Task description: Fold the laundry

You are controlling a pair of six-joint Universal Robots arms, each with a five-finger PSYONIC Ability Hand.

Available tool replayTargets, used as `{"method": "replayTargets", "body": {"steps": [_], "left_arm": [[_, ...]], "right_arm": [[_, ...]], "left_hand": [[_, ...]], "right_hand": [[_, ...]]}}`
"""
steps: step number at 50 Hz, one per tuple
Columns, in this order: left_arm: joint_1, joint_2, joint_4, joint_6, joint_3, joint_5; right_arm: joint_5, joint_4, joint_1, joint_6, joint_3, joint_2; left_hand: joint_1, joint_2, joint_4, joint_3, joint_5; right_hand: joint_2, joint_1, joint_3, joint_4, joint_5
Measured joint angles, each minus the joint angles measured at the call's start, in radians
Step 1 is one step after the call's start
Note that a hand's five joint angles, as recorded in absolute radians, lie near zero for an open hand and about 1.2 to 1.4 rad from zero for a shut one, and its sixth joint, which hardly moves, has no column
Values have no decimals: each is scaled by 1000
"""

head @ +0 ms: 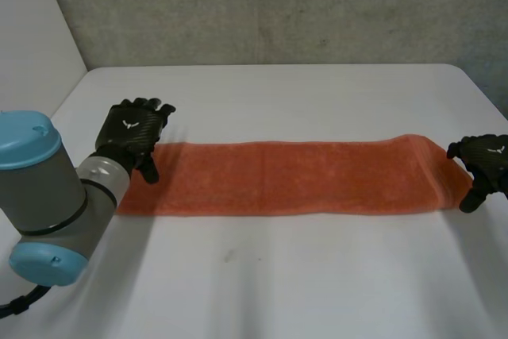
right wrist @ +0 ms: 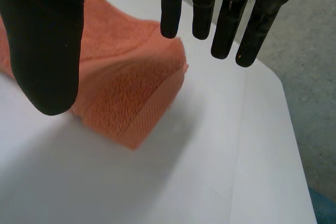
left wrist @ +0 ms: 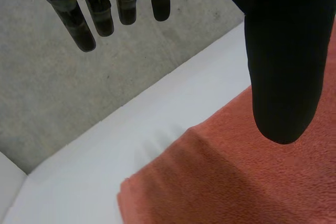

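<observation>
Smooth white tabletop (head: 262,275) against a rough, mottled grey wall (head: 278,5). Across the middle, stretched left to right, a long narrow strip of orange terry towel (head: 294,176), fuzzy looped nap, flat-woven hem band at the right end. Over the far left corner, left hand (head: 131,136), fingers straight, thumb spread wide, holding nothing. At the right end, right hand (head: 484,166), likewise spread wide and empty.

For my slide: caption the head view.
Long orange towel on white table, left hand at one end, right hand at the other, both open.
</observation>
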Motion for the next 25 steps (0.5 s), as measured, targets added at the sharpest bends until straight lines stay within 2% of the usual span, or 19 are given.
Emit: {"method": "replayTargets", "body": {"steps": [5,11,13,15,16,17,18,24,25], "left_arm": [[5,-1,0,-36,-2,2],[12,-3,0,-63,-3,3],[13,-2,0,-62,-5,4],[14,-2,0,-61,-7,4],[15,-2,0,-61,-8,4],[15,-2,0,-60,-9,4],[15,-1,0,-60,-10,4],[20,-1,0,-59,-13,3],[22,0,0,-59,-14,3]], "right_arm": [[-20,-16,-19,-27,4,29],[-32,-51,-40,-69,1,94],[-32,-56,-42,-73,-3,107],[-32,-59,-44,-75,-8,119],[-32,-60,-44,-76,-10,123],[-31,-62,-45,-76,-14,127],[-29,-63,-46,-77,-18,131],[-5,-86,-67,-76,-42,144],[37,-110,-91,-78,-66,147]], "left_hand": [[0,0,0,0,0],[0,0,0,0,0],[0,0,0,0,0],[0,0,0,0,0],[0,0,0,0,0],[0,0,0,0,0],[0,0,0,0,0],[0,0,0,0,0],[0,0,0,0,0]], "right_hand": [[2,13,12,15,11],[197,159,181,182,166],[369,297,334,337,317],[625,492,591,595,576],[625,492,591,595,576],[748,583,726,733,710],[785,608,763,768,742],[796,613,784,795,752],[796,613,784,795,752]]}}
